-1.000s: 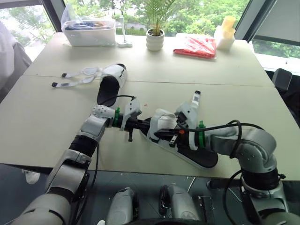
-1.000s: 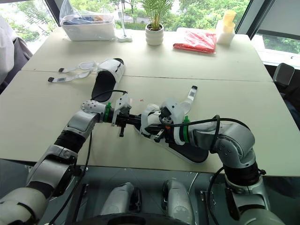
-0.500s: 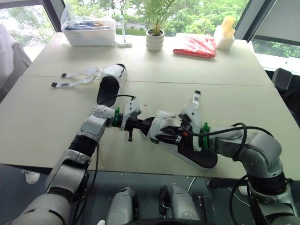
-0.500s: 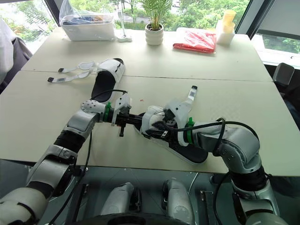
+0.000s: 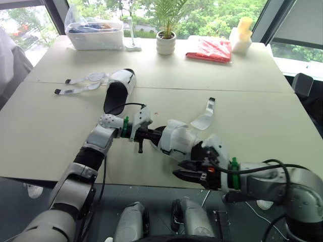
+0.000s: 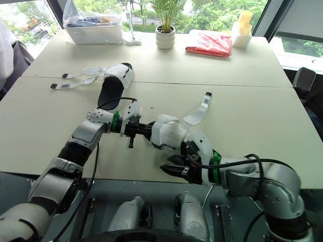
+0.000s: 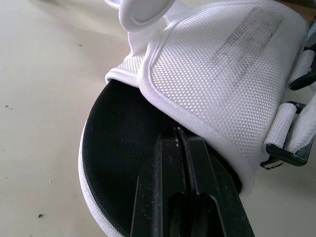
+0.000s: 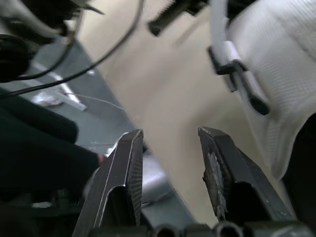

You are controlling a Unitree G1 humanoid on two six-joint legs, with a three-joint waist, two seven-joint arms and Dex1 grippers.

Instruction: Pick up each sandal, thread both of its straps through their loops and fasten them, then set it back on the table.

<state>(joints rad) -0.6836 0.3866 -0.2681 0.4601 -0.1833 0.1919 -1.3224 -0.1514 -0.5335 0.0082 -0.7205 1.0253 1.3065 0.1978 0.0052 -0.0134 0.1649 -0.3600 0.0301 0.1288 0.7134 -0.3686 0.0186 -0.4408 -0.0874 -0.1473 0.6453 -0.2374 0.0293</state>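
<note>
left gripper (image 7: 178, 142) has its two black fingers pressed together with no gap, tips tucked under the white mesh upper of the near sandal (image 5: 176, 141) and lying on its black footbed (image 7: 118, 133). right gripper (image 8: 170, 132) is partly open with nothing between its fingers, hanging at the near edge of the table (image 5: 262, 116), just beside the sandal's heel end and apart from it. the near sandal lies on the table between the two grippers, toe toward the left arm. one of its straps (image 5: 203, 120) stands free, curling up and away from the shoe, its dark tip in the air. black loops (image 7: 289, 154) show at the side of the mesh upper. the second sandal (image 5: 117, 93) lies farther back on the robot's left, well apart, with both of its straps (image 5: 83, 83) unfastened and spread flat on the table. along the far edge stand a clear bin (image 5: 96, 34), a potted plant (image 5: 166, 43) and a red packet (image 5: 209, 50).
</note>
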